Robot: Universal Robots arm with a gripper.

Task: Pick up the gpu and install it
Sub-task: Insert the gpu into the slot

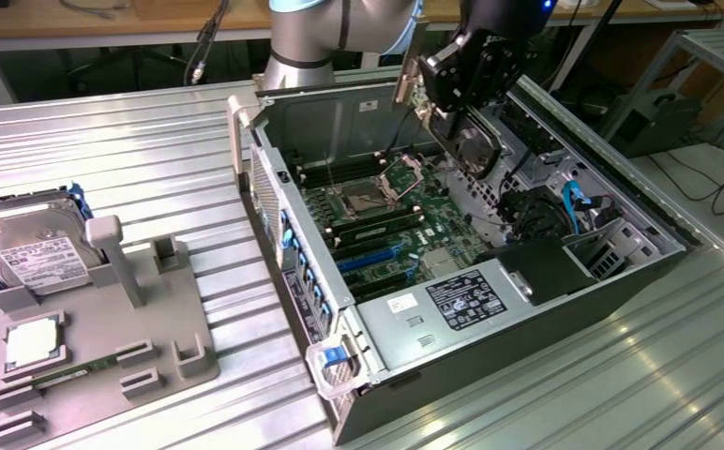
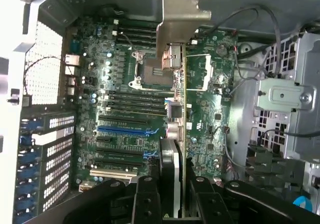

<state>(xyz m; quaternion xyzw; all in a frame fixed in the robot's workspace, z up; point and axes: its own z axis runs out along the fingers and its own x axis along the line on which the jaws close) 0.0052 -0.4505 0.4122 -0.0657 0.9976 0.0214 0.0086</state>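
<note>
Right now the arm's gripper (image 1: 473,98) hangs over the open computer case (image 1: 394,337) with the gpu (image 1: 469,150) in its grasp. The fingers (image 2: 145,199) are drawn in partway and pinch the card from both sides, so it is plainly held. In the wrist view the gpu (image 2: 172,109) shows edge-on between them, with its silver bracket (image 2: 182,14) at the far end. It hangs above the motherboard (image 2: 120,84) and, as far as I can tell, touches nothing.

The gripping looks done: the card is off the table (image 1: 125,141) and well apart from the grey tray (image 1: 149,319), where the hard drive (image 1: 31,248) sits. I judge the step in hand to be lifting the card up and out of the case.

Lifting it out calls for care. The card's lower edge has to stay clear of the expansion slots, the blue slot (image 2: 127,130) among them. The bracket has to clear the rear wall of the case. The card also looks tilted in the exterior view.
</note>
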